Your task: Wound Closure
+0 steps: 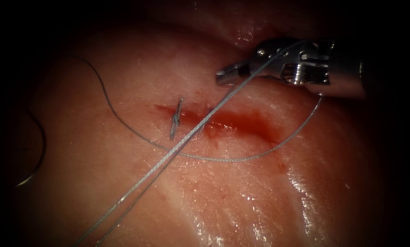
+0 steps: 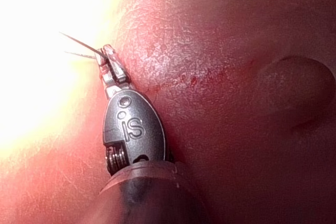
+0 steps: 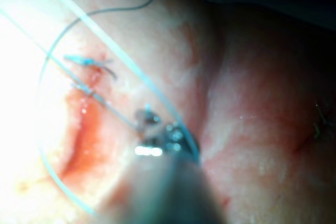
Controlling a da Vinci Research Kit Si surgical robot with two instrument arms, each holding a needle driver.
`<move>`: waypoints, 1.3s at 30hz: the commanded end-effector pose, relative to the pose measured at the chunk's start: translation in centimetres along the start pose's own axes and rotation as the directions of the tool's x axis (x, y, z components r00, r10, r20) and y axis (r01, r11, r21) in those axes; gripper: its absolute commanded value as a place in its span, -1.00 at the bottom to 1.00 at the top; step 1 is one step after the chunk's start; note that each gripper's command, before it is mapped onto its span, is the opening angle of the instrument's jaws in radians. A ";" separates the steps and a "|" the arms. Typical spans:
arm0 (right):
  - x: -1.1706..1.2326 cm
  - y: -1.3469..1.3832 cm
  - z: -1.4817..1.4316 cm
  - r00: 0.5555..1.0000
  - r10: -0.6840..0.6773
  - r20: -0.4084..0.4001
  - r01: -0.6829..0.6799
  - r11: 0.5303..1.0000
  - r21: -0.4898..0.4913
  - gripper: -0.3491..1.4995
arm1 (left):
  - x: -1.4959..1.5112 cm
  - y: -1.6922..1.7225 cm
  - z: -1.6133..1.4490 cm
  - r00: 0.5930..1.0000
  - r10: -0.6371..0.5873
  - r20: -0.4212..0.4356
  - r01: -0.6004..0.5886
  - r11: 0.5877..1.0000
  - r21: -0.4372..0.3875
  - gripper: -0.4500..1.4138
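The right tool's jaws grip thread; the left tool's jaws grip thread; needle far left of cut.

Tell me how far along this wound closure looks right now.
Done: one knotted stitch with cut ends sits at the left end of the cut. In hand: the right tool and the left tool both hold thread, which crosses the cut. Left: the red, open part of the cut right of the stitch.
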 end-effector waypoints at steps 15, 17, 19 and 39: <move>0.10 -0.22 -0.20 0.973 0.140 -0.182 -0.177 0.962 -0.206 0.98 | 0.74 -0.37 0.52 1.000 0.022 -0.019 -0.023 0.998 -0.054 -1.00; 0.05 -0.21 -0.39 0.970 0.154 -0.190 -0.192 0.961 -0.198 0.98 | 0.90 -0.47 0.62 0.999 0.025 -0.028 -0.026 0.997 -0.071 -1.00; 0.01 -0.16 -0.55 0.964 0.169 -0.206 -0.212 0.955 -0.209 0.98 | 1.04 -0.56 0.70 0.999 0.035 -0.035 -0.038 0.996 -0.082 -1.00; 0.04 -0.11 -1.08 0.897 0.234 -0.376 -0.380 0.841 -0.384 0.96 | 2.10 -1.28 1.27 0.992 0.012 -0.124 -0.037 0.979 -0.200 -1.00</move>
